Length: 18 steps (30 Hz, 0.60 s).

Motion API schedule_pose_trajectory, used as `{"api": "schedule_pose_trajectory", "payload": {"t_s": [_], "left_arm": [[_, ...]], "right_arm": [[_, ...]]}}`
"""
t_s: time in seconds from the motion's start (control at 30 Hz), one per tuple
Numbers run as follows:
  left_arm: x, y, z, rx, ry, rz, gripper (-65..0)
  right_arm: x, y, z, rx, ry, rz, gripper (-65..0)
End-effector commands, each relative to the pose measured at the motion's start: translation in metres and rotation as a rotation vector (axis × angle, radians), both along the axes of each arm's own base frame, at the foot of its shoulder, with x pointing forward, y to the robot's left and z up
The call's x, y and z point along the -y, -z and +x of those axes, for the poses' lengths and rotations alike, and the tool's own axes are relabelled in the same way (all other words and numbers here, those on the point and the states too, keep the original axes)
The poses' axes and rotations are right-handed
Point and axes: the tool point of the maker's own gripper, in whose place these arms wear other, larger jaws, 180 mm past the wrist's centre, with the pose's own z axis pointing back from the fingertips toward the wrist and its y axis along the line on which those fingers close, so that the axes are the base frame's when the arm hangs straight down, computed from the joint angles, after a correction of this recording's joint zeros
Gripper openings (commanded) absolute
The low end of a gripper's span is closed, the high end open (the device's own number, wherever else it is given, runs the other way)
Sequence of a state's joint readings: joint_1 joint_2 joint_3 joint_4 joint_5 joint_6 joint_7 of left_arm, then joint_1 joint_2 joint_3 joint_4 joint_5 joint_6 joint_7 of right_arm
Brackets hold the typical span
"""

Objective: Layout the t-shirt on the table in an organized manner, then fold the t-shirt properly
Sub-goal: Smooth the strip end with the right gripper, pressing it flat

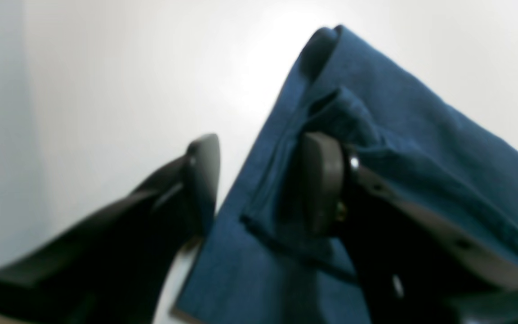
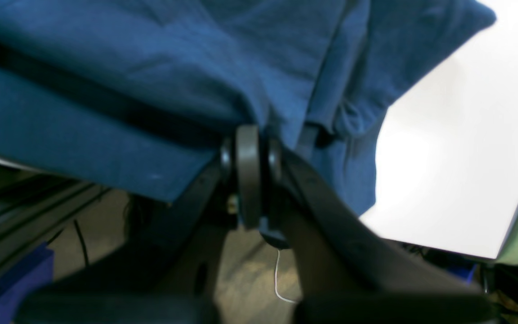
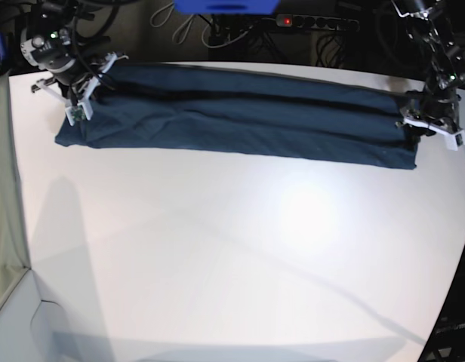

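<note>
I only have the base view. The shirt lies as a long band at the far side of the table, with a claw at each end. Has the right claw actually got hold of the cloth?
Observer: Yes. In the right wrist view the right claw is shut, with a bunch of the t-shirt pinched at its tip.
Operator: And the left one?
Observer: The left claw is open, with a clear gap between its jaws.
Operator: Is it touching the cloth?
Observer: One of its fingers sits against a raised fold of the shirt; the other is over the shirt's edge by the bare table. Nothing is pinched between them.
</note>
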<state>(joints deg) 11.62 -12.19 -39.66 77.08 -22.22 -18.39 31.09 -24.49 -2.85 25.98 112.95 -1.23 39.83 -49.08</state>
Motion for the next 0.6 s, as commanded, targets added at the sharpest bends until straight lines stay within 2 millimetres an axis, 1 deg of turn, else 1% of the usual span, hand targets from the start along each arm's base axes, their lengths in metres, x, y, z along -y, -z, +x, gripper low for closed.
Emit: {"api": "schedule_pose_trajectory", "payload": {"t_s": [0.0, 0.03, 0.13, 0.2, 0.23, 0.47, 0.5, 0.57], "left_arm": [[-0.003, -0.002, -0.001, -0.015, 0.002, 0.003, -31.9], [-0.002, 0.002, -0.004, -0.040, 0.005, -0.006, -29.5], [0.001, 0.006, -0.008, -0.085, 0.017, -0.023, -22.8], [0.002, 0.006, -0.007, -0.087, 0.021, -0.024, -19.7], [0.003, 0.006, -0.007, -0.086, 0.021, -0.025, -19.3], [0.004, 0.008, -0.008, -0.089, 0.019, -0.032, -19.5], [0.004, 0.008, -0.008, -0.090, 0.020, -0.033, -20.4], [0.011, 0.010, -0.006, -0.095, 0.039, -0.036, -25.5]], "right_arm": [[0.001, -0.005, 0.003, 0.023, -0.006, -0.002, -65.0], [-0.002, -0.002, 0.002, 0.015, -0.002, 0.010, -65.0], [-0.002, 0.003, 0.004, 0.008, 0.002, 0.021, -65.0], [-0.003, 0.008, 0.003, -0.005, 0.005, 0.029, -65.0], [-0.003, 0.010, 0.002, -0.009, 0.006, 0.032, -65.0], [-0.003, 0.010, 0.003, -0.007, 0.007, 0.034, -65.0], [-0.003, 0.010, 0.003, -0.007, 0.007, 0.034, -65.0], [-0.003, 0.010, 0.004, -0.006, 0.007, 0.034, -65.0]]}}
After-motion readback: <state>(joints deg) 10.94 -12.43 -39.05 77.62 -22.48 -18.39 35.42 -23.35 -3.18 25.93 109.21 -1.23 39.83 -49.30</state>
